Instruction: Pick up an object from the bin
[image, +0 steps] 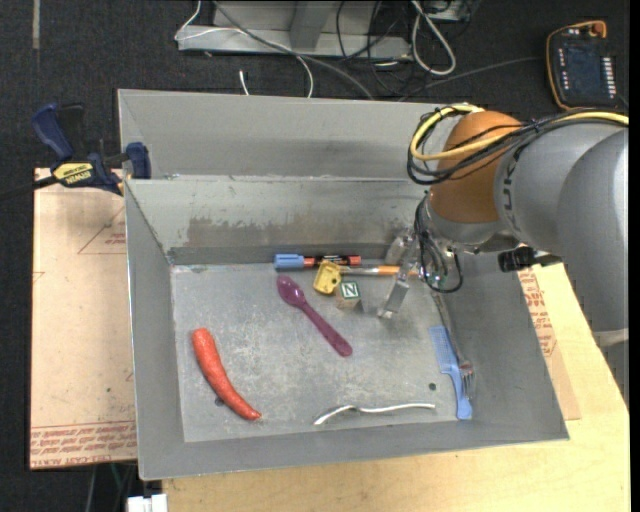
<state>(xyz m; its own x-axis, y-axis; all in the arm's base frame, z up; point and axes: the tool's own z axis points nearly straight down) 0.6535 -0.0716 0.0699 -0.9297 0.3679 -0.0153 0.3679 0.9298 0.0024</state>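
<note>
The arm (560, 200) reaches into the grey bin (150, 300) from the right. Its gripper (392, 300) hangs low by the back wall, right of centre; I cannot tell how far its fingers stand apart. An orange carrot (220, 375) lies front left and a purple spoon (315, 315) mid-floor. Just left of the gripper sit a yellow block (327, 279) and a small green cube (349, 290).

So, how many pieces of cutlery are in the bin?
3: purple spoon mid-bin, metal fork at the right, white piece, probably cutlery, near the front. The arm may hide others.
</note>
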